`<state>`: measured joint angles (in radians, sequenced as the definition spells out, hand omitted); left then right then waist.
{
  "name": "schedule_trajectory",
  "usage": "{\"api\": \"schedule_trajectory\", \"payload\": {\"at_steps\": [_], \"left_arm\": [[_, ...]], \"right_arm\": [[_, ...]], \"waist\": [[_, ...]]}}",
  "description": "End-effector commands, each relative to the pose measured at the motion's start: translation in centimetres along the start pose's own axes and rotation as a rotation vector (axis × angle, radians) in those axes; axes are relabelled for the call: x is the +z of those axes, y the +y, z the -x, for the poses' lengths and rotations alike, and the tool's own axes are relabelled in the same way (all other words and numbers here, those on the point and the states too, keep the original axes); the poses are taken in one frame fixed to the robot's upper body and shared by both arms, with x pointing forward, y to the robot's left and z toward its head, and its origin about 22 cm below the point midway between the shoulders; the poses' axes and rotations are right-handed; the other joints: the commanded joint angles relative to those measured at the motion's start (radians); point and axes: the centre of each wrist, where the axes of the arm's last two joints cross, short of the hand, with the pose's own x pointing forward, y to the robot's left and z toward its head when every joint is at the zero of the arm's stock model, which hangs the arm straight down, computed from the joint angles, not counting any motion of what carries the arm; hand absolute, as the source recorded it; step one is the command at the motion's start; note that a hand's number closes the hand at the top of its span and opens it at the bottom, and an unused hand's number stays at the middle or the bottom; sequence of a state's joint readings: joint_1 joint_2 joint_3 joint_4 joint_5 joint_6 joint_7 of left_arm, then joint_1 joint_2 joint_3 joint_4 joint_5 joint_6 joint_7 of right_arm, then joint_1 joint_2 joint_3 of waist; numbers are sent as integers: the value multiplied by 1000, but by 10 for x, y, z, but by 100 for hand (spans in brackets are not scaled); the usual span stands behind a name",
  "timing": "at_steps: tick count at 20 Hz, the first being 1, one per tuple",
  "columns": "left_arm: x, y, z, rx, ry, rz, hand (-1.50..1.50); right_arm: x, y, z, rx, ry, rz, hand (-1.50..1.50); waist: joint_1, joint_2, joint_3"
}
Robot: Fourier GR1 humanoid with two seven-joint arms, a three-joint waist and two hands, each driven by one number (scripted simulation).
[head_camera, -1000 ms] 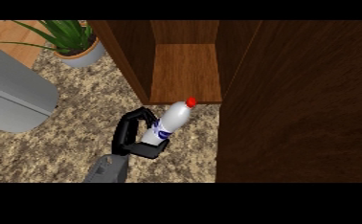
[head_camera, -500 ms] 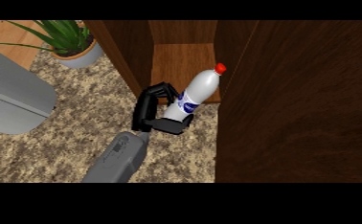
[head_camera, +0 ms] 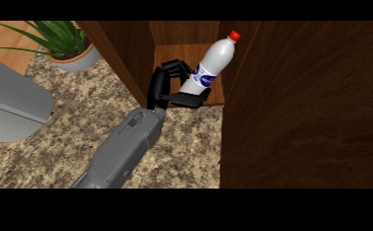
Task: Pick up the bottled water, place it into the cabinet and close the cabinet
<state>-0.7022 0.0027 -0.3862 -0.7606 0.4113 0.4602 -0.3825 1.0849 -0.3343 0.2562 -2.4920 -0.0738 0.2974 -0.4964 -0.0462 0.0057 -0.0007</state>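
Single view, head-mounted: looks steeply down onto the speckled counter [head_camera: 65, 151] from above and behind the forearm, which enters at the lower edge. Close range. Faces the open wooden cabinet [head_camera: 189, 52] ahead; cabinet door [head_camera: 299, 106] fills the right side; potted plant [head_camera: 62, 42] upper left.

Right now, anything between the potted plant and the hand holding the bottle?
Head view: the brown wooden cabinet's left side wall stands between the potted green plant and the black hand.
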Motion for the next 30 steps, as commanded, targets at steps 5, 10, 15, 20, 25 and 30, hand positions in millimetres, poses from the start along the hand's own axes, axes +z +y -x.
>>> {"api": "schedule_trajectory", "payload": {"at_steps": [5, 10, 15, 20, 25, 30], "left_arm": [[-44, 0, -21, -14, 70, -120, 150], [-51, 4, -15, -206, 45, -236, 150], [-51, 11, -4, -460, 12, -323, -150], [-71, 18, -25, -500, 24, -385, -150], [-75, 22, -30, -418, -57, -310, -150], [-83, -3, -62, -104, -250, -305, 150]], "right_arm": [[-3, -5, -11, -62, -65, 20, -150], [-4, -7, -17, -52, -61, -19, -150], [-2, -8, -16, -52, -81, -9, -150], [1, -12, -8, -52, -72, -37, -150], [0, -14, -13, -58, -78, -31, -150], [-2, -9, -7, -57, -83, -53, -150]], "waist": [[-14, 9, 0], [-18, 14, 0], [-26, 18, 1], [-36, 21, 0], [-23, 19, -1], [-15, 22, -4]]}}
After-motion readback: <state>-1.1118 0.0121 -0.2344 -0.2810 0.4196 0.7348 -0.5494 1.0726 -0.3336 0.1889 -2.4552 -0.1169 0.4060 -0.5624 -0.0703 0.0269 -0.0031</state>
